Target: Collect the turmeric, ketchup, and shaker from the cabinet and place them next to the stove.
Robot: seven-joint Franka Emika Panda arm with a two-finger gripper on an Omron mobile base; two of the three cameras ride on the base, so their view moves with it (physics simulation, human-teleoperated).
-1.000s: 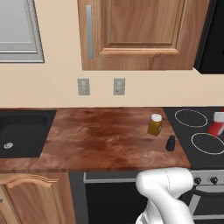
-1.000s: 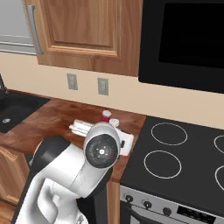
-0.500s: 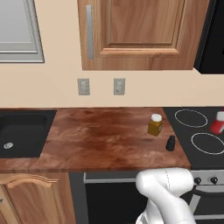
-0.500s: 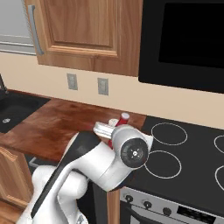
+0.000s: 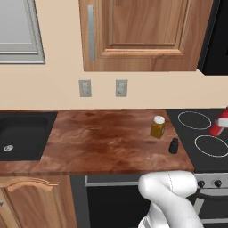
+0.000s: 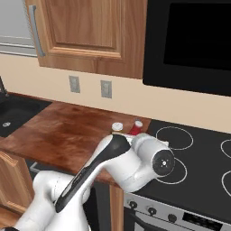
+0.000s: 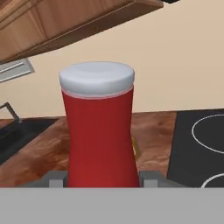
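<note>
I hold the ketchup (image 7: 99, 127) tilted, white cap up, its long axis slanting, my gripper (image 7: 99, 179) clamped on its lower body. It hangs over the stove (image 5: 196, 144) by the left burner rings. The turmeric (image 5: 157, 127) stands upright on the counter (image 5: 102, 140) just left of the stove, amber powder inside, the shaker (image 5: 173, 145) near it. The cabinet (image 5: 142, 33) door is closed. My arm bends forward, elbow low.

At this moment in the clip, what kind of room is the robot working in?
A home kitchen, rendered rather than real. The signs: a black glass stove with ring markings and knobs, a black sink set into the wooden counter, and a wooden wall cabinet above.
</note>
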